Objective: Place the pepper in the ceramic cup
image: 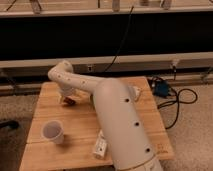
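Observation:
A white ceramic cup [52, 132] stands upright on the wooden table [50, 107], near the front left. A small red pepper [70, 100] lies on the table at the back left, behind the cup. My white arm reaches from the front right across the table and bends down at the far left. The gripper [67, 95] is at the arm's end, right over the pepper and low to the table. The arm's end hides part of the pepper.
A white flat object [100, 148] lies near the table's front edge, next to my arm. Black cables and a blue box [162, 90] lie on the floor to the right. A dark bench or shelf front runs behind the table.

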{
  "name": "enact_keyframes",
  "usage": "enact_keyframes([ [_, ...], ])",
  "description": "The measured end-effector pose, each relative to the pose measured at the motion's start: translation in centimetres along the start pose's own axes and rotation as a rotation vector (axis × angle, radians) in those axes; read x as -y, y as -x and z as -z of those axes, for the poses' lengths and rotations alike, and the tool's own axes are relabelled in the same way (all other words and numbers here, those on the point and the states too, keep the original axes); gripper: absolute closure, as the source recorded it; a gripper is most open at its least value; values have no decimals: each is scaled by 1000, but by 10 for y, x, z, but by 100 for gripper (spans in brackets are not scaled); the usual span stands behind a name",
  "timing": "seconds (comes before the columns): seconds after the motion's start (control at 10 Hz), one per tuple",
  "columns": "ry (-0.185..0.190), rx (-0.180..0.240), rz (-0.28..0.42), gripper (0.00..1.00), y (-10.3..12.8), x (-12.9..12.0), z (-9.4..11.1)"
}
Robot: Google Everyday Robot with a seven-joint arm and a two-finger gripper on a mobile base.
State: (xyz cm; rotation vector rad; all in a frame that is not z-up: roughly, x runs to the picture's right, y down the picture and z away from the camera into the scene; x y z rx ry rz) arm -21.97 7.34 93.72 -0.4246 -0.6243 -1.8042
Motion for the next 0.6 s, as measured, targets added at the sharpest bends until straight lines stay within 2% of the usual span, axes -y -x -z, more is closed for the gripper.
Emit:
enact_keyframes([
  [0.2, -3, 14, 12, 21, -3, 1, -7],
  [0.3, -4, 26, 12, 27, -3, 0, -10],
  [0.4, -9, 43, 12, 40, -4, 1, -14],
  [0.6, -19, 53, 12, 57, -4, 1, -16],
])
